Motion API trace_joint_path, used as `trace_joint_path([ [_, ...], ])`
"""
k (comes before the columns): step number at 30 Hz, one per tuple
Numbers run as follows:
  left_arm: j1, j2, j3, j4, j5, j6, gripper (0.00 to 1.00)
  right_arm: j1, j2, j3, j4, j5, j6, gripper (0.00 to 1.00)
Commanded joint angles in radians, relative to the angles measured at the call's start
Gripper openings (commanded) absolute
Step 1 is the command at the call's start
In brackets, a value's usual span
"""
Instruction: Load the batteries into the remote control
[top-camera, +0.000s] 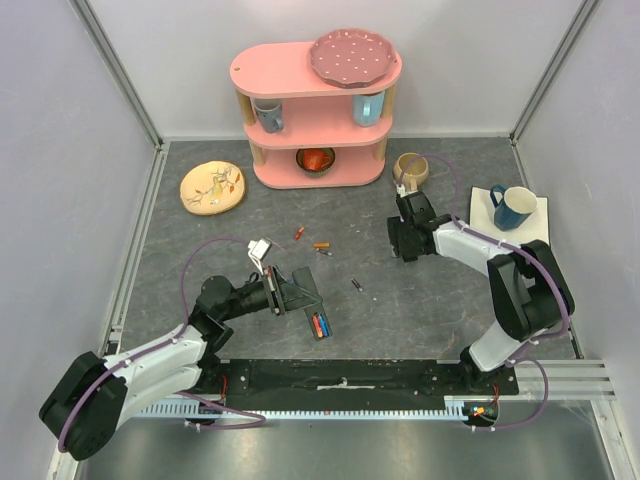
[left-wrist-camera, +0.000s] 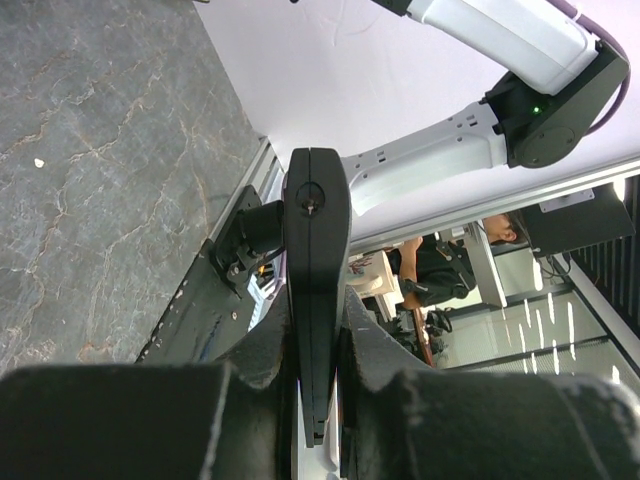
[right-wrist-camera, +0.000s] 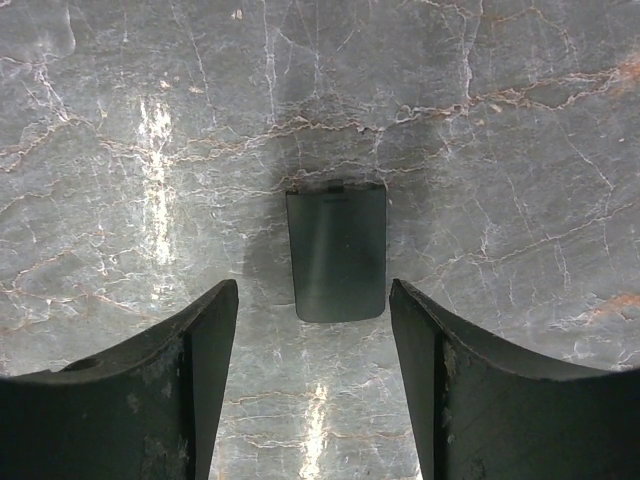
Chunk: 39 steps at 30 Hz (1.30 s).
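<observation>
Grey marbled table (top-camera: 200, 270) is stretching between white walls. Left gripper (top-camera: 288, 292) is clamping the remote (top-camera: 305, 305) near the front middle. From its wrist camera the remote is showing edge-on only, pinched between the fingers (left-wrist-camera: 250, 380), with its recess turned out of sight. From above, coloured batteries (top-camera: 320, 325) are sitting in the remote's near end, too small to count. Four more are lying loose on the table: a red one (top-camera: 298, 232), an orange one (top-camera: 321, 245), a grey one and a dark one (top-camera: 357, 285). Right gripper (top-camera: 405, 240) is hanging low, well apart from the remote, jaws spread and gripping nothing. A dark flat cover (right-wrist-camera: 337, 250) is lying on the table under the gap, hidden from above.
</observation>
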Motion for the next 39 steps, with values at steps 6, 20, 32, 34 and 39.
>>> trace_joint_path([
  [6,0.005,0.034,0.026,0.066,0.041,0.021,0.02,-0.034,0.025,0.004,0.052,-0.049,-0.02,0.67],
  [20,0.006,0.042,0.035,0.066,0.045,0.027,0.02,-0.055,0.072,-0.012,0.058,-0.069,-0.009,0.61],
  [32,0.006,0.075,0.041,0.083,0.043,0.031,0.02,-0.054,0.073,-0.068,0.043,-0.072,0.011,0.37],
  [34,0.006,0.085,0.044,0.088,0.041,0.031,0.02,-0.052,0.05,-0.081,0.044,-0.073,0.017,0.33],
  [39,0.006,0.117,0.059,0.101,0.037,0.031,0.02,-0.032,-0.055,-0.095,0.02,-0.098,0.041,0.3],
])
